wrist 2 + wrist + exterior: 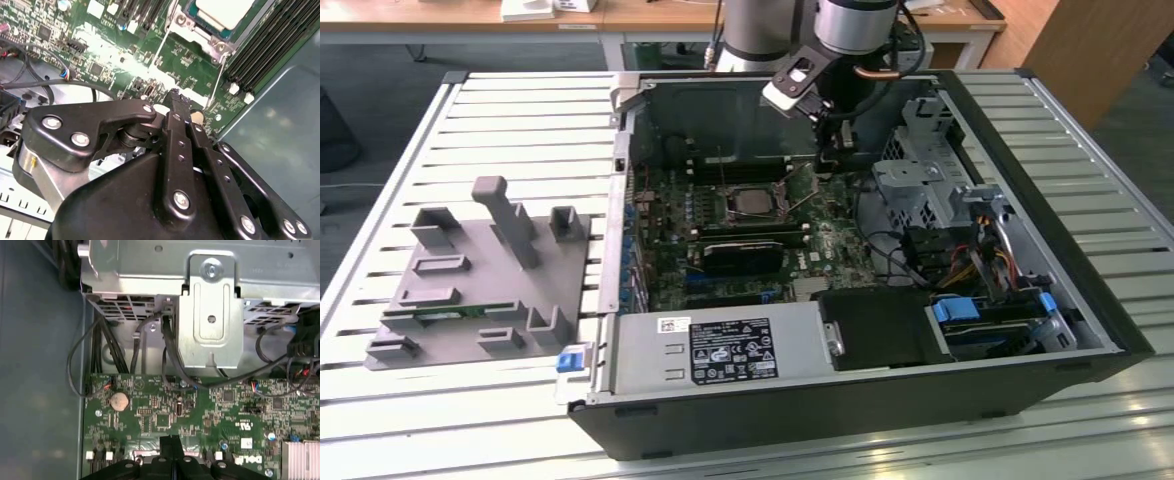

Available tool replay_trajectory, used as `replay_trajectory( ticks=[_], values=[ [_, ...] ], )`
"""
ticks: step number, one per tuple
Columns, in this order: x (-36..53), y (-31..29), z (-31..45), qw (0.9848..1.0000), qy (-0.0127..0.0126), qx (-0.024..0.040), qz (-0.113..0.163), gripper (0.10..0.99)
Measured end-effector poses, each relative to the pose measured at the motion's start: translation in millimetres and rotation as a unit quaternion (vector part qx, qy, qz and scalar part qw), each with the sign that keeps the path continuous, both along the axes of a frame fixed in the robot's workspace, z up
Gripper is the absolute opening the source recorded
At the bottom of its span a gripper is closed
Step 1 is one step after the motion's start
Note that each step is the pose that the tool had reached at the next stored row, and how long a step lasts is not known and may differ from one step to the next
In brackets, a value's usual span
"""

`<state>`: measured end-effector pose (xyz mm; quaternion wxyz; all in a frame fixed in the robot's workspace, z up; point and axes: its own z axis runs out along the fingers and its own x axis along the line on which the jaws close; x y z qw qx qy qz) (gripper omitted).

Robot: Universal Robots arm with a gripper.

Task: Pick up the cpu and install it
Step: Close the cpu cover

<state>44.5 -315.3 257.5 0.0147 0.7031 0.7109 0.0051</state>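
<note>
The cpu (750,203) is a small square chip with a silver top, lying flat in the socket in the middle of the motherboard (720,280) inside the open computer case. In the second wrist view the cpu (225,12) sits within the metal socket frame, with thin wire levers beside it. My gripper (833,165) hangs just above the board, a short way to the exterior view's right of the socket. Its black fingers (176,107) are pressed together, shut, with nothing between them. The joined fingertips (169,447) point at the green board near the metal drive cage.
A grey fixture tray (467,290) holding a green memory stick (447,316) lies to the exterior view's left of the case. Inside the case are a black heatsink block (740,255), a power supply (720,350), a metal drive cage (921,185) and loose cables (100,355).
</note>
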Motion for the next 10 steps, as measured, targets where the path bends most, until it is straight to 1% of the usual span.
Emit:
replay_trajectory(
  ticks=[6, 10],
  values=[
    [11.0, 1.9, -2.6, 1.0, 0.0019, 0.0, 0.001, 0.106],
    [13.3, 2.3, -7.9, 1.0, 0.0024, -0.0001, 0.003, 0.106]
  ],
)
